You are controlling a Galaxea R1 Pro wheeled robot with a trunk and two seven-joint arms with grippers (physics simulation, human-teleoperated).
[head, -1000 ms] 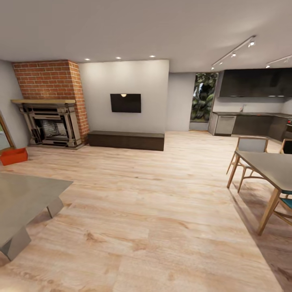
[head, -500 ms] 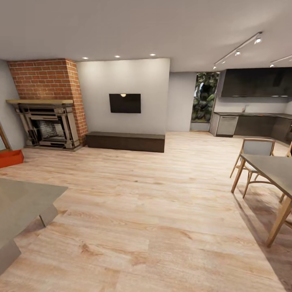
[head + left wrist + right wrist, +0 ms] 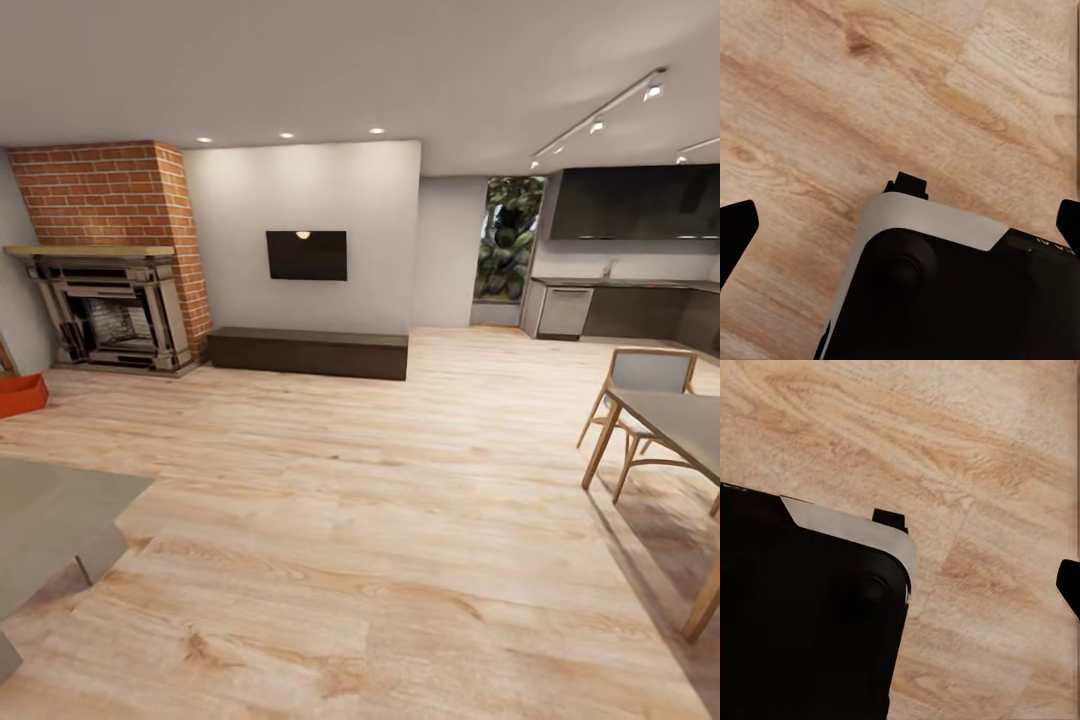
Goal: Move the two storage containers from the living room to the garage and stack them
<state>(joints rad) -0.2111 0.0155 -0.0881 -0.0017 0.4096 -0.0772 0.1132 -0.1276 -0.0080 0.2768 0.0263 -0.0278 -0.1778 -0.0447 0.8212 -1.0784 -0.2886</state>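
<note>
Early in the task, judging by the scene: standing in the living room [image 3: 330, 500] on light wood planks, with nothing carried and nothing yet brought to the garage. One of the storage containers [image 3: 22, 394] sits on the floor at the far left, near the brick fireplace [image 3: 110, 255] and cut by the picture's edge; second container not made out here. Straight ahead on the far wall, a black TV [image 3: 306, 255] above a long dark cabinet [image 3: 308, 352]; a grey table corner [image 3: 50, 520] near left, a dining table [image 3: 675, 425] with a chair [image 3: 640, 385] at right, kitchen units beyond. All left to do: reaching the bins, lifting each, hauling both to the garage, setting one down and stacking the other on it. Both arms hang low beside the base, cameras pointing down at bare planks and the robot's dark body. Left gripper [image 3: 900, 225] spread wide, black fingertips [image 3: 735, 229] at opposite edges of its wrist view, nothing between. Right gripper with one fingertip [image 3: 1069, 585] visible at the frame edge, probably open too, but cannot tell for sure; nothing seen in its grasp.
</note>
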